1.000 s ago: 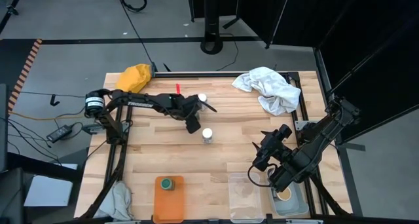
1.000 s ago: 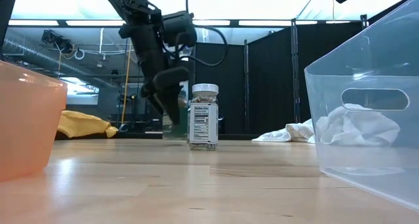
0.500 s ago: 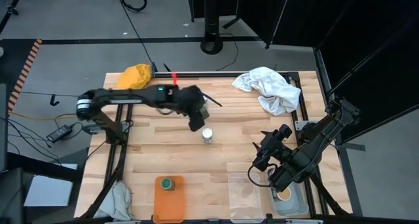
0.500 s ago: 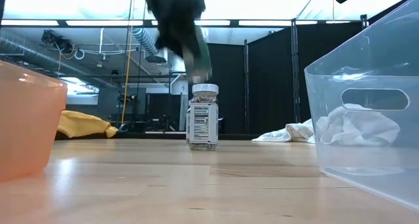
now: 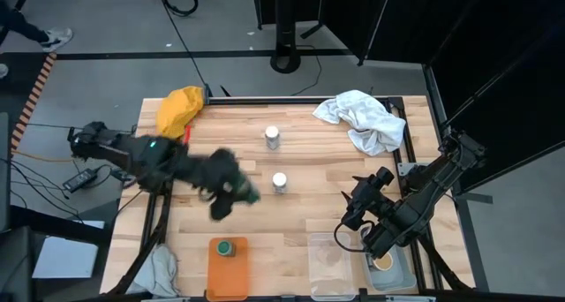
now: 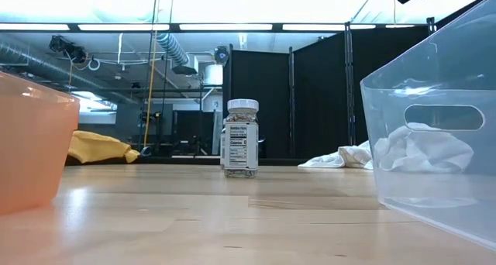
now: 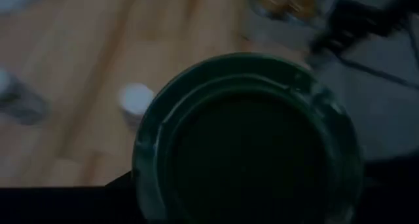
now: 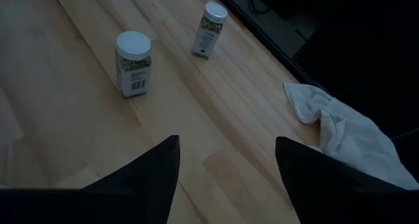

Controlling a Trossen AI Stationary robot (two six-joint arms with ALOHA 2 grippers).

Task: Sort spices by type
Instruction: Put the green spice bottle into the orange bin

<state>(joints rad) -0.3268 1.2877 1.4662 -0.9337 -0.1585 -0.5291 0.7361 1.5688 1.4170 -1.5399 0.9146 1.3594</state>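
Left end effector hangs over the bench's left-middle, blurred in the high view, with a green-lidded jar at its tip. In the left wrist view that green lid fills most of the picture, seated between the fingers, so the end effector is closed around the jar; the fingers themselves are lost in the dark lower edge.

Below it, near the front edge, an orange tray holds a second green-lidded jar. To the right, two white-lidded jars stand upright and apart on bare wood: one at mid-bench, the other nearer the far edge. The low view shows only one of them clearly, label facing the camera.

A yellow cloth lies at the far left corner, a white cloth at the far right.

Farther right, a clear tray sits at the front edge, partly cut off. Beside it a grey tray is largely hidden under the right arm; something tan shows inside, too covered to identify.

Right end effector waits above the front right, its fingers spread wide and empty. Open wood lies between the jars and the trays.
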